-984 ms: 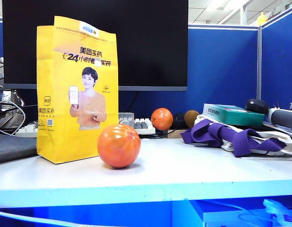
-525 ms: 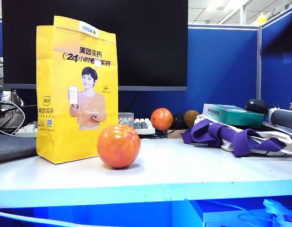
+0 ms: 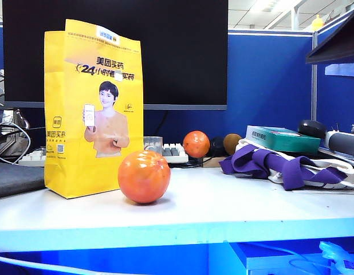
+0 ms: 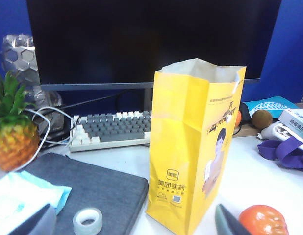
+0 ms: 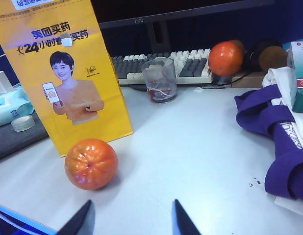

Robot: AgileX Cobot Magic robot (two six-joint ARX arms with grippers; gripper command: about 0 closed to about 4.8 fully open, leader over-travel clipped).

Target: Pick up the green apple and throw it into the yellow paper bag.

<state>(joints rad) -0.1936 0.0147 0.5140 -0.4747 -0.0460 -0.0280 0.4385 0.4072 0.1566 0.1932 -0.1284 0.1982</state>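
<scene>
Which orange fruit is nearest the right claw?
The large orange fruit beside the yellow paper bag, just ahead of the right claw; the smaller orange fruit sits back by the keyboard. Left claw faces the bag.

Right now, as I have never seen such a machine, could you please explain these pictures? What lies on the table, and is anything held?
It is a robot with two arms, each ending in a two-finger gripper. One camera faces the table; the other two sit on the wrists. On the table: a yellow bag, a big orange beside it, a small orange behind, a glass, a purple cloth. The left gripper is open, facing the bag; the right gripper is partly shut above the front of the table, facing the big orange. Neither holds anything. No apple is in view.
</scene>
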